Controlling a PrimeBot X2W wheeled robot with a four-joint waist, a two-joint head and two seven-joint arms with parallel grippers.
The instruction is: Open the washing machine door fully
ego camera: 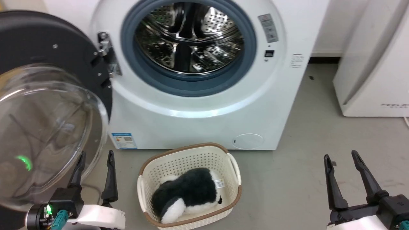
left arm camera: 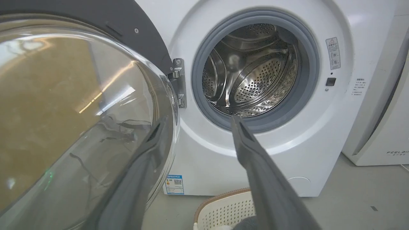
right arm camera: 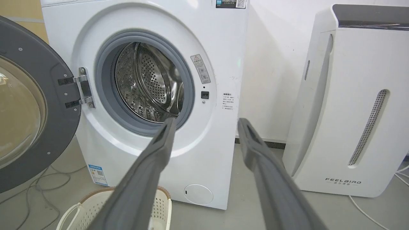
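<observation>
Glass and glossy black plastic make up the one washing machine door (ego camera: pixel 38 38). It is a round dark disc with a clear bowl (ego camera: pixel 48 127) bulging from its centre. It stands swung out at far left, inner face towards the robot, clear of the opening.

Just below it is the left gripper (ego camera: pixel 96 153). Its two long dark fingers (ego camera: pixel 110 179) are spread with nothing between them. The outer finger overlaps the bowl's lower rim, and I cannot tell whether it touches.

One shiny metal hinge (ego camera: pixel 107 54) ties the door to the single washing machine (ego camera: pixel 198 121), a smooth white box. Its round mouth is lined by one grey rubber ring (ego camera: pixel 188 86) around one perforated steel drum (ego camera: pixel 188 38).

One blue label (ego camera: pixel 124 141) sits at the machine's lower left corner. One small round white flap (ego camera: pixel 248 141) sits at the lower right, and one grey warning sticker (ego camera: pixel 268 28) is right of the opening.

On the grey floor (ego camera: pixel 303 179) in front stands one cream plastic basket (ego camera: pixel 188 153). It is perforated and brown-rimmed, with two pale handles. It holds one fuzzy black-and-white plush toy (ego camera: pixel 188 191).

Further right, the right gripper (ego camera: pixel 340 155) hangs over bare floor, its two tapering fingers (ego camera: pixel 332 188) parted and empty.

At far right stands one tall white FEELBIRD-marked appliance (right arm camera: pixel 335 95) with one long perforated slot (right arm camera: pixel 367 127).
</observation>
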